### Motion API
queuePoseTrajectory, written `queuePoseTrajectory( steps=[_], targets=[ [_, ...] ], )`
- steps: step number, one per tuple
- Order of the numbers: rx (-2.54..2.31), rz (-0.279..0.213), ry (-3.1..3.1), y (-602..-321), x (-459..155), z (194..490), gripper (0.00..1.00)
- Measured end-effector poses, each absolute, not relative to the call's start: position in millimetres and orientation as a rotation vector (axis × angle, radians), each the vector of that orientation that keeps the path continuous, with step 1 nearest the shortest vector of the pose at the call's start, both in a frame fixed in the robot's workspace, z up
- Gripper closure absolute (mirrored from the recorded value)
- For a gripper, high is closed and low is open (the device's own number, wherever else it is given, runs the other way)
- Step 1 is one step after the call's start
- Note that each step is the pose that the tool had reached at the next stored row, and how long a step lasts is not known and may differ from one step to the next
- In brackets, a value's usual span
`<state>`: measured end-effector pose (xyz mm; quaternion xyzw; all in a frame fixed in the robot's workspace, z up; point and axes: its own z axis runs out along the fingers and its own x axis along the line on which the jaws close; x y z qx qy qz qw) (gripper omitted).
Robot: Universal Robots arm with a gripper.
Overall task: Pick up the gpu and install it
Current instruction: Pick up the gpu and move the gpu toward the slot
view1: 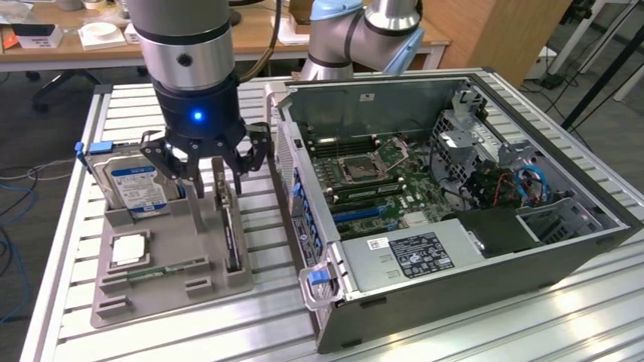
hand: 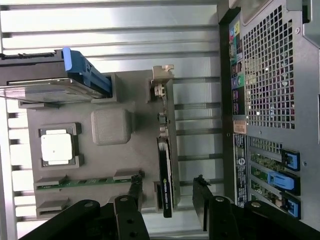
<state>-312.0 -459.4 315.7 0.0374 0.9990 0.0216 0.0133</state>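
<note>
Grey moulded tray (view1: 161,298) (hand: 135,105), matte, with raised blocks and slots, lay on the slatted aluminium desk (view1: 252,332) (hand: 100,25). The desk surface was ribbed and pale, with long parallel grooves.

The gpu (view1: 231,234) (hand: 167,150) stood on its long edge in a slot of the tray, on the side nearest the computer case (view1: 453,249) (hand: 270,75). It was a thin, flat, dark card. The wrist view showed a small green-lettered label near one end and a silvery bracket (hand: 162,80) at the other.

Jaws were spread wide and hung over the card's end, one set of black fingertips (view1: 191,181) (hand: 136,190) on each side of it. A gap showed on both sides in the wrist view. Nothing was gripped. The silver-and-black arm (view1: 186,53) stood upright above, with a blue light on its wrist.

Also in the tray:
- A boxy hard drive (view1: 136,185) (hand: 45,82) with a blue-white label and a blue tab, standing at the far corner.
- A square pale chip (view1: 129,249) (hand: 56,147), lying flat.
- A narrow green memory stick (view1: 151,269) (hand: 85,181), set on edge.

The case lay on its side with the panel off and the green motherboard (view1: 372,173) exposed. Its perforated rear face, with blue latches (hand: 282,180), ran parallel to the card. A narrow strip of bare desk lay between the tray edge and the case. Open desk stretched on the exterior view's left and in front.
</note>
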Motion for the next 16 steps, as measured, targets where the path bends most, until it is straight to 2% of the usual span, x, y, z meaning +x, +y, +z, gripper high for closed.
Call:
queuePoseTrajectory(
  steps=[16],
  targets=[
    [0.117,0.067,3.112,-459.5,-312.0,309.5,0.47]
  ],
)
